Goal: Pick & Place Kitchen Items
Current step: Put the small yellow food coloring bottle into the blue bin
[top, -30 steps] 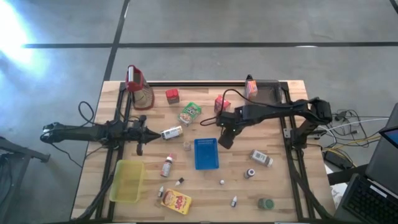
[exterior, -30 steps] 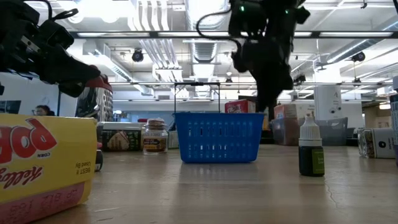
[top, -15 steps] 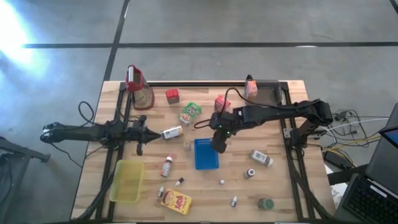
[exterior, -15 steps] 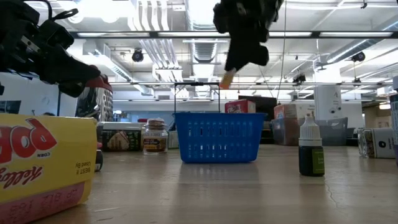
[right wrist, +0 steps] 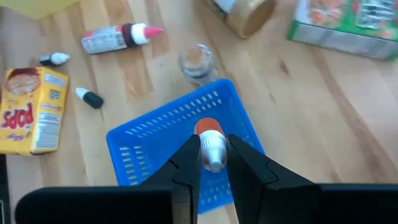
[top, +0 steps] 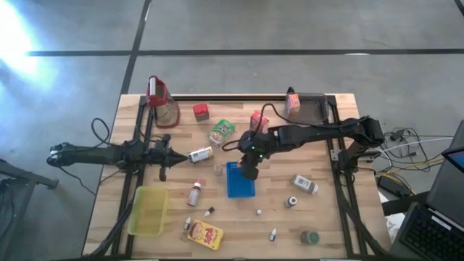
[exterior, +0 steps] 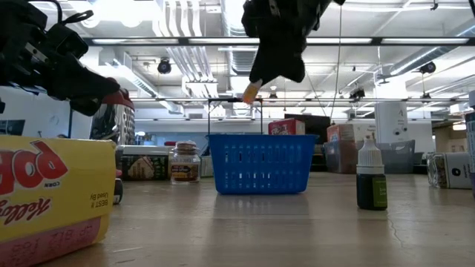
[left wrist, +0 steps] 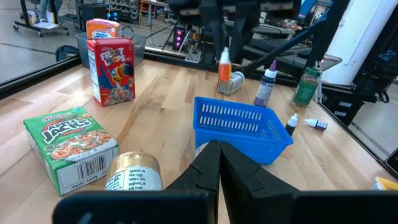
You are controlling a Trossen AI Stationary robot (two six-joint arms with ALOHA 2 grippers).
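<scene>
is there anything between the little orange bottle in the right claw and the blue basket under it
Nothing visible. The right claw is shut on the orange bottle and hangs over the blue basket, whose open top shows only bare floor. The nearest things, a small clear jar and a red bottle, lie outside its walls.

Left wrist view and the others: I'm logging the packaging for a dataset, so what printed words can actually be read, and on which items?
"FROOT LOOPS": red carton, standing upright.
"Kellogg's" and "JACKS": green carton.
"POPS": yellow carton; it also shows in part, upside down, in the low view.
"Sprinkle on": tin label, readable only in part.
Bottle labels and orange carton: too small or blurred to read.
</scene>
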